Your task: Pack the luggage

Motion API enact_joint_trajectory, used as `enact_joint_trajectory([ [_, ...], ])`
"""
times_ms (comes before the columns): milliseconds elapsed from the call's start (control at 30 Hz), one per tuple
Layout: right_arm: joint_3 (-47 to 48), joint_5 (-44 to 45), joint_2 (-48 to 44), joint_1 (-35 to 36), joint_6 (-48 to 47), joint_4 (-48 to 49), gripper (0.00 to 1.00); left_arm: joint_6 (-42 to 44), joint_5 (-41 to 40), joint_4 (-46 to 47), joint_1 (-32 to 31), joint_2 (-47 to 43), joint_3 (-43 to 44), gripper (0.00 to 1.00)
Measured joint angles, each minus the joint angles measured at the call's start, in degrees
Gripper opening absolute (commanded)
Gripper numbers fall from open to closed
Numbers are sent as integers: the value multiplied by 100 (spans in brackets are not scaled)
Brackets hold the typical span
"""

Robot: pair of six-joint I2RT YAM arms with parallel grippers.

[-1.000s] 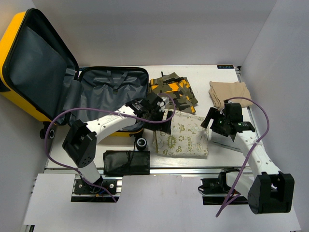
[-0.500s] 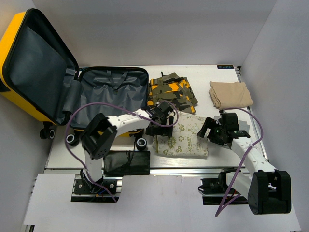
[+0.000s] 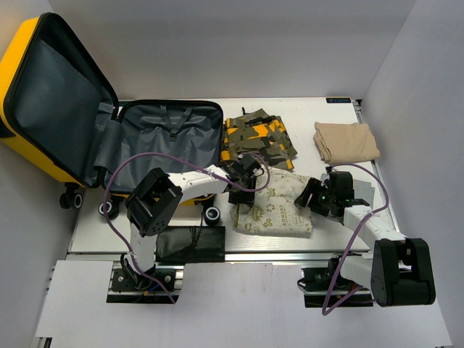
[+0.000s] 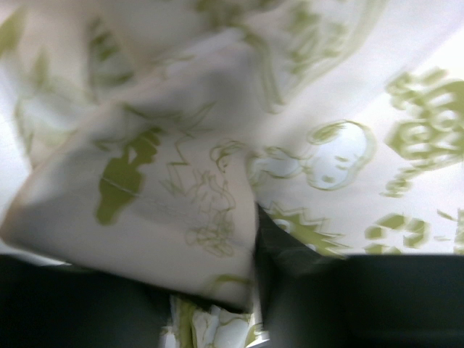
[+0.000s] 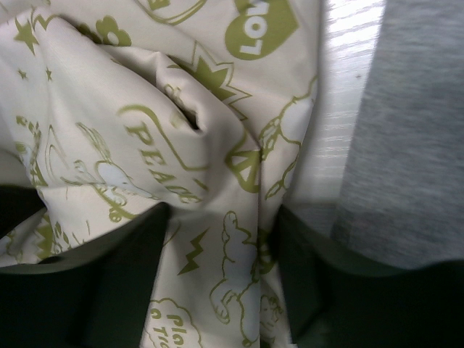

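The luggage, a yellow hard-shell suitcase, lies open at the left, its lid up against the wall and its grey-lined base flat on the table. A cream cloth with green cartoon prints lies mid-table. My left gripper is down on the cloth's left edge. In the left wrist view a raised fold of the cloth sits between the closing fingers. My right gripper is on the right edge. In the right wrist view its dark fingers are closing around a creased ridge of the cloth.
A camouflage-and-orange garment lies behind the cloth. A folded beige garment sits at the back right. Grey fabric lies under the right arm. A flat black pouch rests at the near edge, beside the suitcase wheels.
Both arms have dropped onto opposite edges of the printed cloth. Their jaws went from wide open to closing in on its folds, and the cloth has bunched slightly.
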Motion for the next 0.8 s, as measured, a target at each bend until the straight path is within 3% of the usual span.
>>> enact_joint_trajectory([
  [33,-7,-39,50,9,0,39,52,50,92,96,-4,-2,-31,39],
  [67,-22,-79,79,26,-2,61,45,101,175,177,-20,-4,-48,26],
  [100,-39,-127,92,55,-2,76,20,184,260,236,-28,-7,-50,18],
  [167,-37,-229,70,92,-57,66,0,352,334,304,-63,-37,-48,0],
  [400,170,-232,-872,199,-140,-579,0,918,337,354,-195,-350,-39,0],
  [567,1051,-514,-1274,367,-232,-935,0,1266,262,264,-232,-868,387,0],
  [800,2636,-627,-1027,719,-249,-743,0,1622,-710,9,-186,-1628,1576,0],
])
